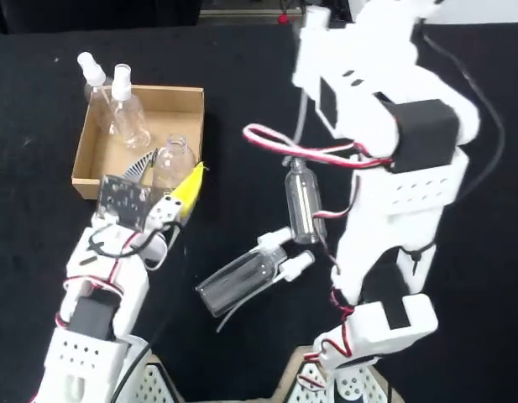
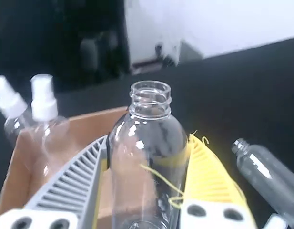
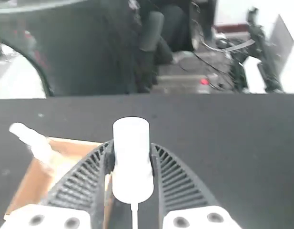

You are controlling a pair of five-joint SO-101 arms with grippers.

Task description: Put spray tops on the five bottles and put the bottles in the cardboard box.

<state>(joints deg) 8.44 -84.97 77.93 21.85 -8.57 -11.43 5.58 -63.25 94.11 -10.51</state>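
1. Two capped bottles (image 1: 128, 113) stand in the cardboard box (image 1: 187, 99) at the upper left of the high view, so you look to be on the third bottle.
2. Your left gripper (image 2: 147, 143) is clamped on an open bottle (image 2: 149, 157), held upright with a grey finger on one side and a yellow one on the other. In the high view it sits at the box's lower right corner, left of centre.
3. Your right gripper (image 3: 131, 148) is closed tight on a spray top (image 3: 131, 164), with its thin tube hanging below.
4. In the high view, the spray top seems well apart from the open neck, up toward the top centre of the frame.
5. Your next move, as I judge it, is to carry the top over the neck and thread the tube in first. Then seat and twist it while the left gripper holds firm.
6. An uncapped bottle (image 1: 302, 197) lies on the table at centre. Below it lies another bottle (image 1: 242, 281) with spray tops at its neck, and you cannot tell whether one is fitted.
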